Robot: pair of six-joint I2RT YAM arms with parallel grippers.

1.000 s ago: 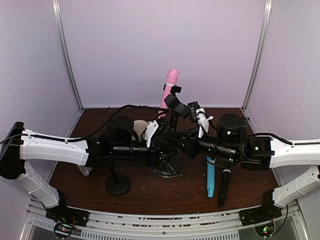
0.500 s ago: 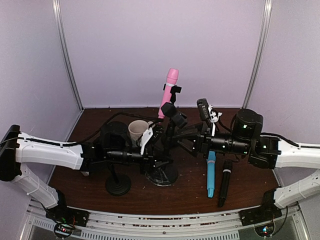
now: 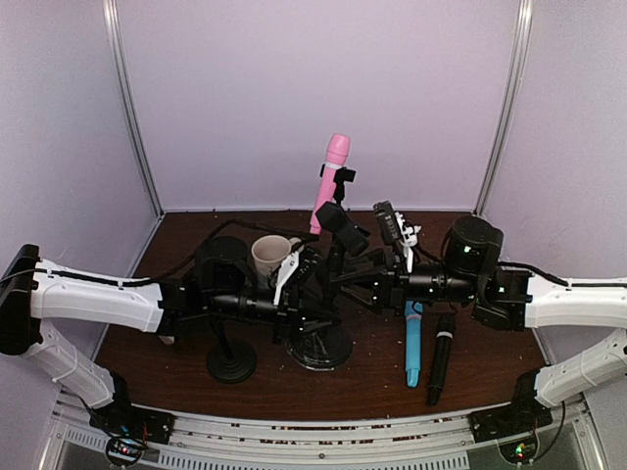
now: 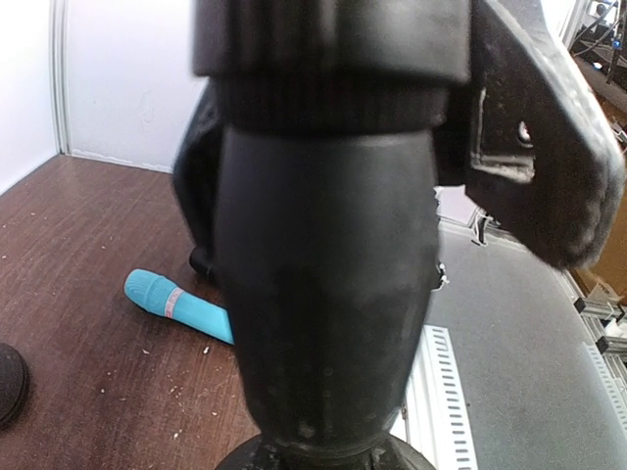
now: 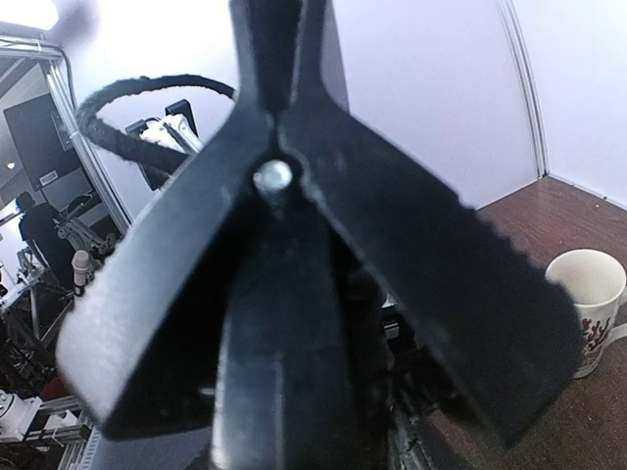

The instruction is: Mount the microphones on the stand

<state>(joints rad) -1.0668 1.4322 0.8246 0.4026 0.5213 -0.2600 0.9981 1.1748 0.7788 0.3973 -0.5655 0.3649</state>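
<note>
Your left gripper (image 3: pixel 312 305) is clamped on the post of the black round-based stand (image 3: pixel 318 348), which already carries the pink plastic microphone (image 3: pixel 331 176) up top; your right gripper (image 3: pixel 364 282), partly open, seems busy at a spare clip (image 5: pixel 294 225), so next fetch the light blue microphone (image 3: pixel 412 352) lying on the table just beside the black microphone (image 3: pixel 438 367).

pink mic (image 3: pixel 334 164) clipped upright, blue (image 3: pixel 412 348), black (image 3: pixel 438 367) lying

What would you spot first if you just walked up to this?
The pink microphone, poking up high on the stand in the middle. Then the blue microphone and black microphone lying side by side on the table to the right.
</note>
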